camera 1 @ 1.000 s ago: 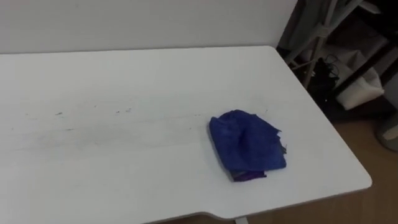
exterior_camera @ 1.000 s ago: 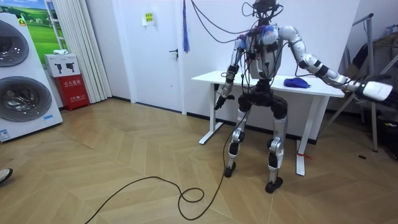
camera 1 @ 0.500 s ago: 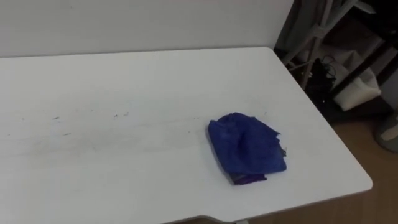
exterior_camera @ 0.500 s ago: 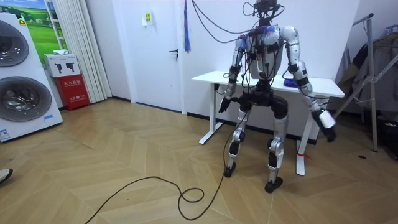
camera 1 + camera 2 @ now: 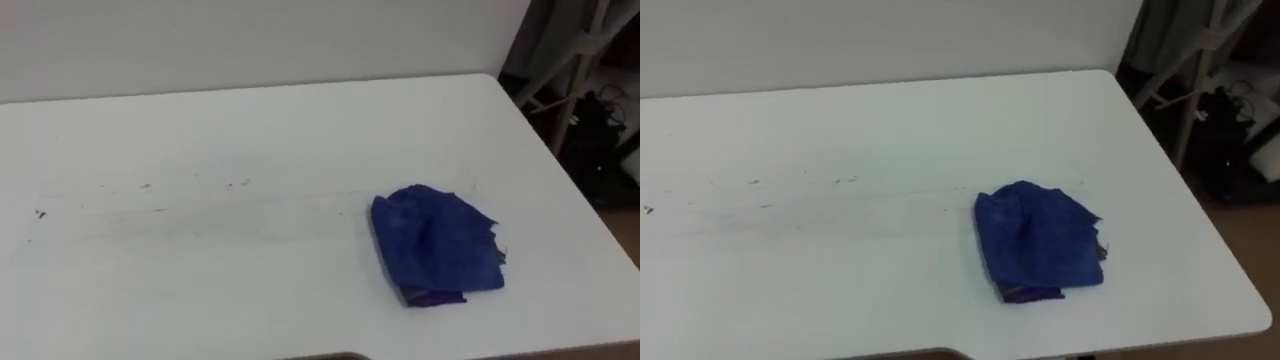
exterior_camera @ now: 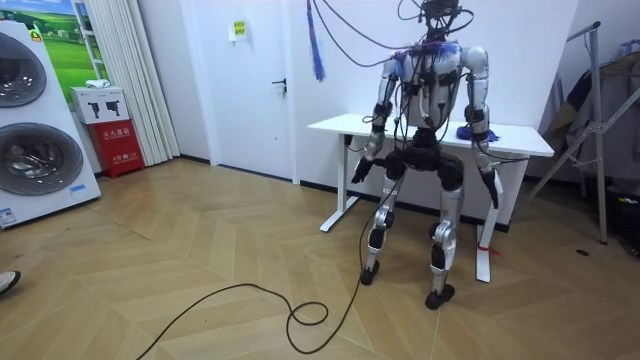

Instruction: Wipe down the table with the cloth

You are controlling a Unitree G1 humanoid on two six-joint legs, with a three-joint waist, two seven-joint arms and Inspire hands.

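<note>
The blue cloth [image 5: 435, 248] lies crumpled on the white table [image 5: 200, 290] while my left hand [image 6: 357, 168] and right hand [image 6: 493, 188] hang at the robot's sides; both are open.

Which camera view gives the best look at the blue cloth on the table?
The right eye view: the cloth lies whole near the picture's middle, on the table. The left eye view shows it whole too, further right. The room view gives a small blue patch.
</note>
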